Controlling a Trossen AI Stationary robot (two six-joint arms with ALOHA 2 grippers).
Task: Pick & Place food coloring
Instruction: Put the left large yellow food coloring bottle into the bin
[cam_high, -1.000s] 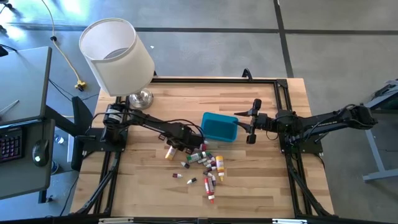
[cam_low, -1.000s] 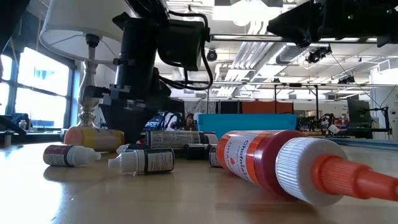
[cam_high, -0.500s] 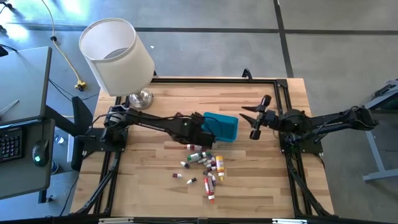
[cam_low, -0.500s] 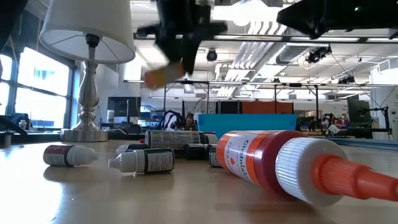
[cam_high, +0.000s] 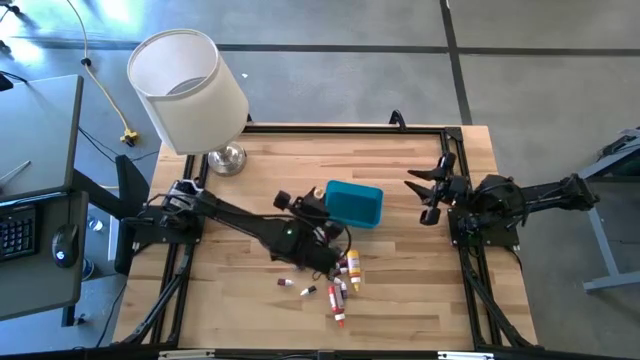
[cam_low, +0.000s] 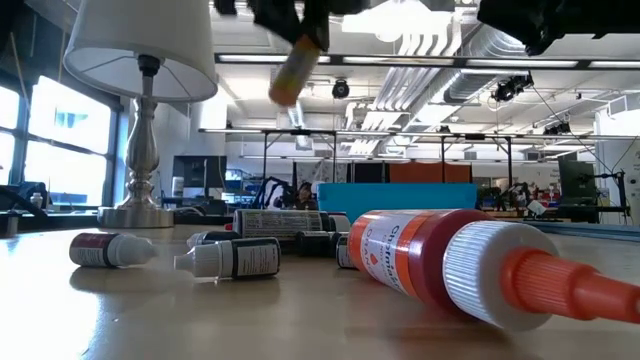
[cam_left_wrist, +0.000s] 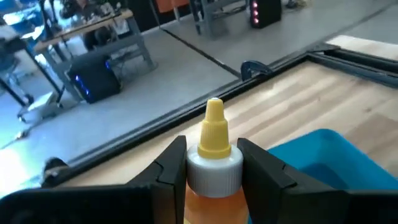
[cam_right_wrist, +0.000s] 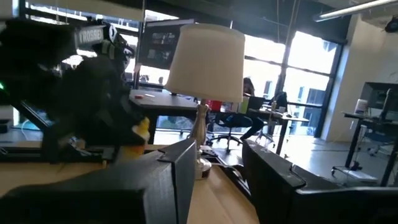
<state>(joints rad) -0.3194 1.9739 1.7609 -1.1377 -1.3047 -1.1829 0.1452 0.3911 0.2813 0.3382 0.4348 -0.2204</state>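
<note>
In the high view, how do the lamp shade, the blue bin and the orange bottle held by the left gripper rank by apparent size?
Largest to smallest, as seen from above:
1. lamp shade, though it stands higher, nearer the camera
2. blue bin
3. orange bottle, mostly hidden under the left gripper in the high view; the left wrist view shows it clamped

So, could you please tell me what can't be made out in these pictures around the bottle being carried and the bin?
- High view: the left gripper and the arm cover the orange bottle, so only its tip shows beside the blue bin.
- Left wrist view: the bottle's body is cut off by the picture's edge, and most of the bin lies outside the frame.
- Low view: the bin's floor is hidden behind its own side wall.
- High view: bottle labels are too small to read.
</note>
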